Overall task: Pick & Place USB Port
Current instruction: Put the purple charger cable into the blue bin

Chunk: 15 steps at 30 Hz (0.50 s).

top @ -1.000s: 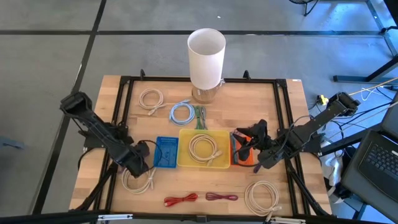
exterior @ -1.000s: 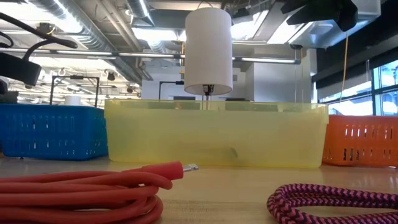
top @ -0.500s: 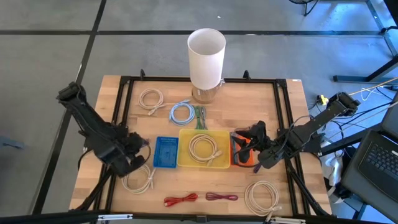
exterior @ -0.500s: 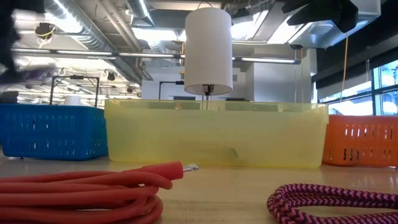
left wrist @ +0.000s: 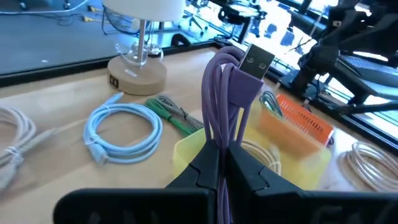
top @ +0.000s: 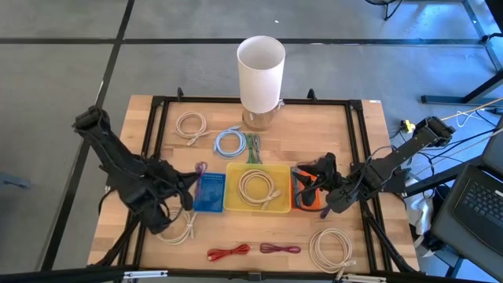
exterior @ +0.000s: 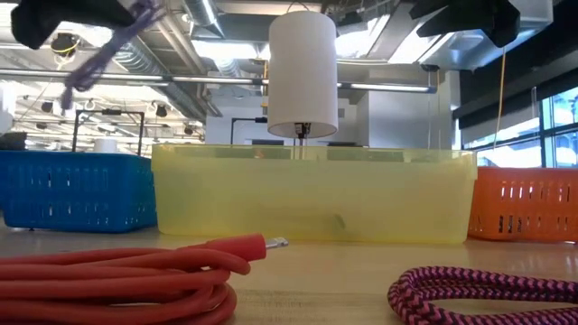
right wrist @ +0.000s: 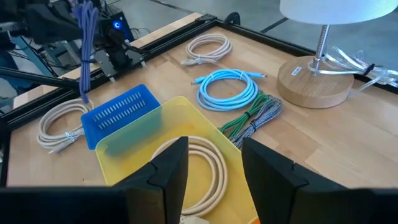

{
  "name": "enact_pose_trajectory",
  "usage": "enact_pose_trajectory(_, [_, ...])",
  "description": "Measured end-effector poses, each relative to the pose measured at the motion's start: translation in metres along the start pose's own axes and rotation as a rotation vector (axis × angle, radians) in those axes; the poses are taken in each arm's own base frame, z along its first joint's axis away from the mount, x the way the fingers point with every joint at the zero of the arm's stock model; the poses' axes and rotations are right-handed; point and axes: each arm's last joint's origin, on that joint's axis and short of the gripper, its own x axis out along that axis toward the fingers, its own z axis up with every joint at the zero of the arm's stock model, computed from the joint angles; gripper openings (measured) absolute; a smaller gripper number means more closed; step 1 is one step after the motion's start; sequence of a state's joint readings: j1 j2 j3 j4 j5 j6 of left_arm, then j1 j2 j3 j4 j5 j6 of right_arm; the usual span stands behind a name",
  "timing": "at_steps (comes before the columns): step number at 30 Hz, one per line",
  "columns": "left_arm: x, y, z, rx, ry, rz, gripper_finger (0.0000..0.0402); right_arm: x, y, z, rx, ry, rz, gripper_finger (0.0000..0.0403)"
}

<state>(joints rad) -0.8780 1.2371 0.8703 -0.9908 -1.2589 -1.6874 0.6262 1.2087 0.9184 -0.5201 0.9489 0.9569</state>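
A purple USB cable [left wrist: 224, 93], bundled in long loops with a silver plug [left wrist: 257, 60] at one end, is in my left gripper [left wrist: 222, 157], which is shut on it. In the high view my left gripper [top: 191, 182] is above the left edge of the blue basket [top: 210, 192], with the cable [top: 201, 167] sticking out toward the far side. The low view shows the cable [exterior: 104, 59] high at the left. My right gripper [right wrist: 214, 155] is open and waits over the orange basket [top: 299, 179]. My left gripper pinches the purple cable's bundled loops [left wrist: 221, 140] between its two fingers, several strands together, near the plug end. The bundle is lifted clear of the table and hangs below the fingers, with the plug just above them.
A yellow tray [top: 256, 167] with a white coil sits between the blue and orange baskets. A white lamp [top: 261, 71] stands at the far edge. Coils lie around: white [top: 174, 228], white [top: 191, 124], light blue [top: 230, 141], green [top: 252, 148], red [top: 229, 252], maroon [top: 280, 248], white [top: 331, 248].
My left gripper has risen from beside the near white coil and moved toward the table's far and right side, up to the blue basket's left edge, turning as it went. The purple cable has come with it, lifted clear.
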Motion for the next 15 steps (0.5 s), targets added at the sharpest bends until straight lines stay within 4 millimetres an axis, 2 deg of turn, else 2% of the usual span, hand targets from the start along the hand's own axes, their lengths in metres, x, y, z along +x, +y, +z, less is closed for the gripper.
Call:
enact_pose_trajectory(6, [0.023,-0.015,-0.009,-0.039,-0.025,0.053,0.0004,0.0,0.0,0.0,0.0,0.0,0.0,0.0153])
enact_pose_trajectory(12, [0.043,-0.012,-0.019,-0.065,0.041,0.156,0.0004,0.0,0.0,0.0,-0.007,0.009,0.006,0.0153])
enact_pose_trajectory(15, [0.053,-0.009,-0.031,-0.082,0.064,0.21,0.0004,0.0,0.0,0.0,-0.023,0.009,0.006,0.0153])
